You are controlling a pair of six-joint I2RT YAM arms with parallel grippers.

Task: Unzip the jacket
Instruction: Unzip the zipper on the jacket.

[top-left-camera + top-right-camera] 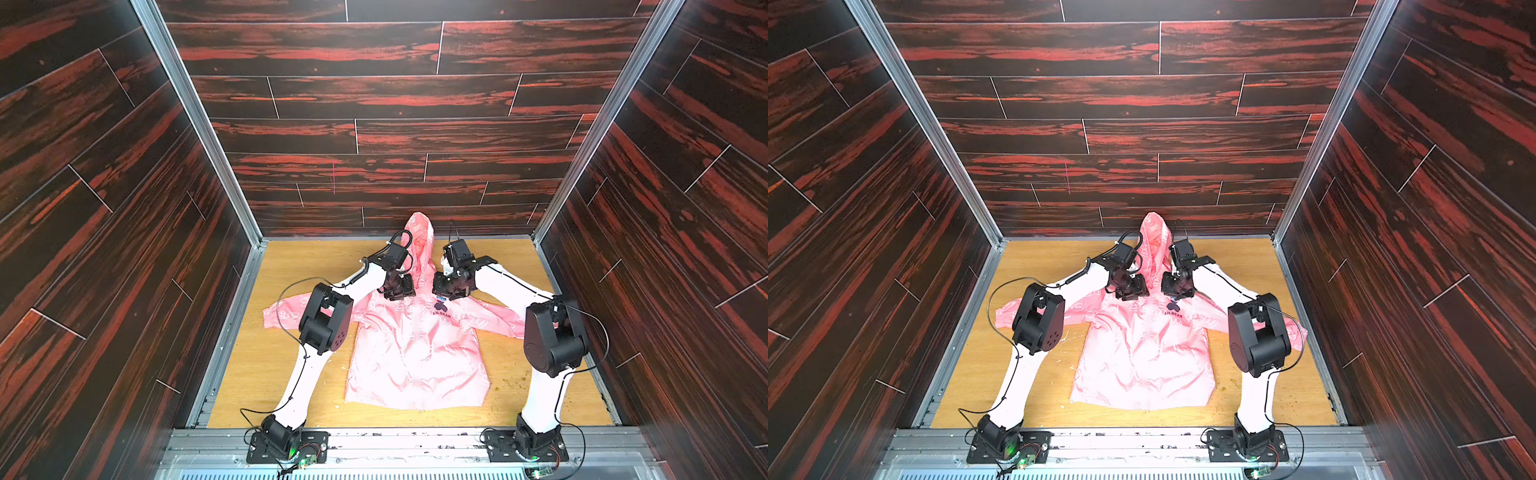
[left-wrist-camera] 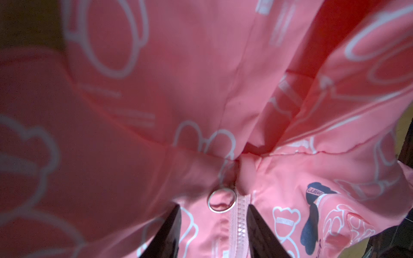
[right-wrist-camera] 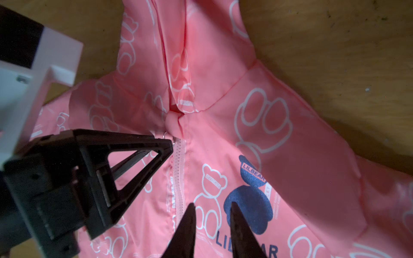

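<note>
Straddling the jacket's [image 1: 415, 353] zipper [image 2: 240, 220] beside the ring pull [image 2: 221, 202], the left tool [image 2: 213, 207] is spread, the right tool [image 3: 212, 206] slightly parted.

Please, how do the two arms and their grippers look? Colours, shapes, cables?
Both the left arm and the right arm have smooth white links joined by bulky black joint housings. Thin black cables run loosely beside them. Each stands on a black base plate with a small green light. The left gripper and right gripper have black, tapering, triangular fingers.
</note>
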